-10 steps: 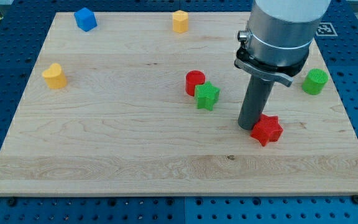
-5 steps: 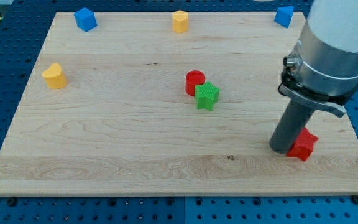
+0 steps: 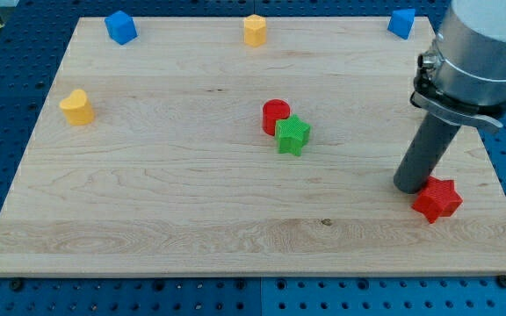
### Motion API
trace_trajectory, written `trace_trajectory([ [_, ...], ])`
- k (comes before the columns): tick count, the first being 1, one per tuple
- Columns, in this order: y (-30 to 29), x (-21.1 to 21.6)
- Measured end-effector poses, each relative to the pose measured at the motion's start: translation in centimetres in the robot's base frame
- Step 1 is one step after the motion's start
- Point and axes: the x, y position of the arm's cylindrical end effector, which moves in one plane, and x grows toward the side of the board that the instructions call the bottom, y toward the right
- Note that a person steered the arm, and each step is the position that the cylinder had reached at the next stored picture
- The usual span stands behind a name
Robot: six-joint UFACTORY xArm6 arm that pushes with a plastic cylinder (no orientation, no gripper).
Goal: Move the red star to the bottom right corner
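The red star [image 3: 437, 199] lies on the wooden board [image 3: 191, 219] near the view's right edge, a little above the bottom right corner. My tip [image 3: 410, 186] stands just to the upper left of the star, touching or nearly touching it. The rod rises from there to the arm's grey body at the view's top right.
A red cylinder [image 3: 275, 116] and a green star [image 3: 292, 135] sit together mid-board. A yellow block [image 3: 76, 107] is at the left, a blue cube [image 3: 120, 26] top left, an orange block [image 3: 254, 29] top middle, a blue block [image 3: 401, 22] top right.
The red star has slid right and slightly down, from mid-right toward the right edge. My tip moved right with it. The green block at the right is now hidden behind the arm.
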Motion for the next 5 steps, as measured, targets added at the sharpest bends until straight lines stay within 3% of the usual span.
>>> trace_trajectory([
  [5,3.9,3.0],
])
